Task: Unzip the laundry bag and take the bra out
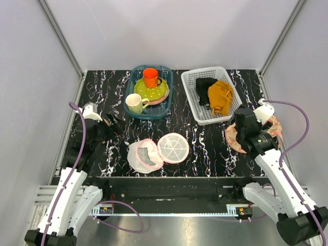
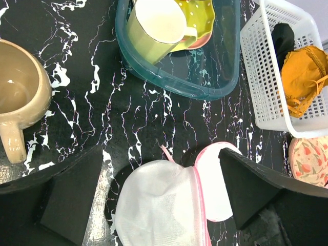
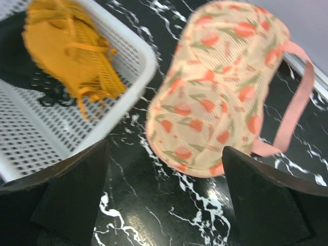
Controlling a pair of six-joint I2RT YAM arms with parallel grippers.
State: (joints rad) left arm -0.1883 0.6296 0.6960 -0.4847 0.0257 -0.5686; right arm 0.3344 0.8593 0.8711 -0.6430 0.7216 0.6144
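The bra, peach fabric with a red-green print and a pink strap, lies at the table's right side, partly under my right arm. It takes up the upper middle of the right wrist view (image 3: 220, 87), and its edge shows in the left wrist view (image 2: 310, 161). My right gripper (image 1: 242, 119) is open and empty, with the bra on the table well below its fingertips (image 3: 164, 174). My left gripper (image 1: 111, 124) is open and empty at the left, above the table (image 2: 161, 179). The bra is in view.
The laundry bag, round white mesh with a pink rim, lies open at front centre (image 2: 159, 205). A teal tub (image 1: 130, 110) of cups and plates stands at the back. A white basket (image 1: 190, 100) holds mustard and black garments. A beige mug (image 2: 20, 102) sits left.
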